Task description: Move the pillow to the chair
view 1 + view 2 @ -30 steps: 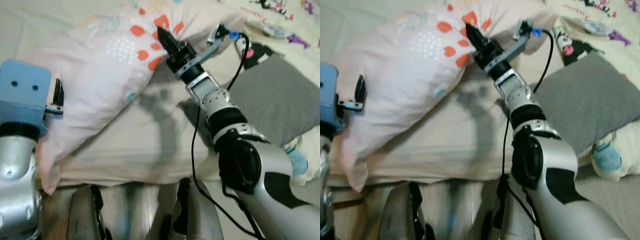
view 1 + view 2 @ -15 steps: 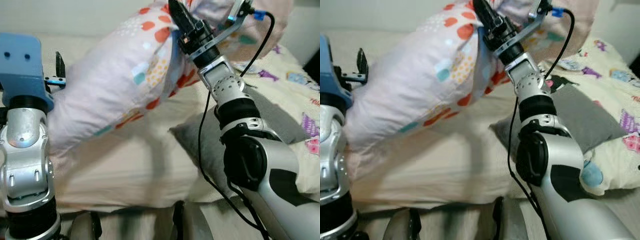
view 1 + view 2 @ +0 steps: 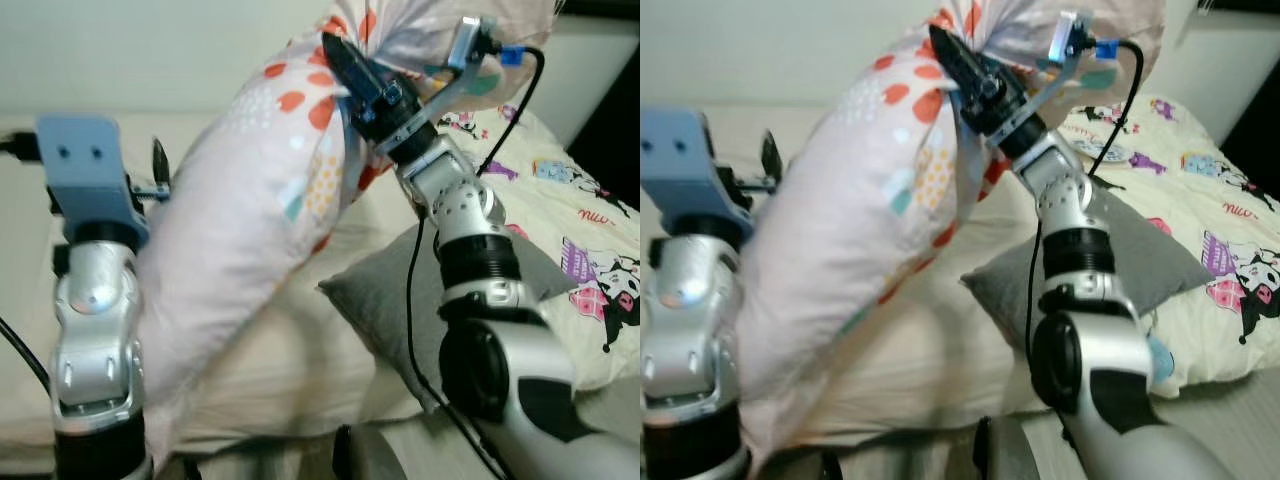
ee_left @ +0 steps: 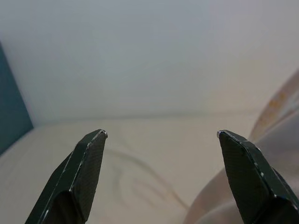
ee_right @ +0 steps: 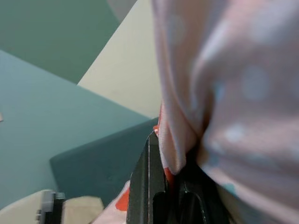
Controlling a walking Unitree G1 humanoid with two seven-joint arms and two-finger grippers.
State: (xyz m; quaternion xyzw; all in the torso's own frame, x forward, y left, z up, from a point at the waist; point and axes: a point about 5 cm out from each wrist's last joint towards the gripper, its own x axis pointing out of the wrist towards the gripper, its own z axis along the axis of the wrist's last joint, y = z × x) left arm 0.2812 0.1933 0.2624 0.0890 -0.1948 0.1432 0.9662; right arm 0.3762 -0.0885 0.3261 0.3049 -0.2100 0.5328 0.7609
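The pillow [image 3: 260,230] is pale pink with orange and teal dots. It hangs tilted above the bed, its lower end trailing by my left arm. My right gripper [image 3: 335,50] is raised high and shut on a fold of the pillow's cover near its middle; the right wrist view shows the fabric [image 5: 173,140] pinched between the fingers. My left gripper [image 4: 161,134] is open beside the pillow's left flank with nothing between its fingers, and one fingertip [image 3: 160,160] shows at the pillow's edge.
A grey cushion [image 3: 400,290] lies on the bed below my right arm. A cream sheet [image 3: 300,350] covers the near mattress, and a cartoon-print bedspread [image 3: 590,250] lies to the right. A black cable [image 3: 410,300] hangs along my right arm. A pale wall [image 3: 150,60] stands behind.
The pillow has gone from lying on the bed to hanging well above it in my right gripper. Both arms rose, and the camera tilted up toward the wall.
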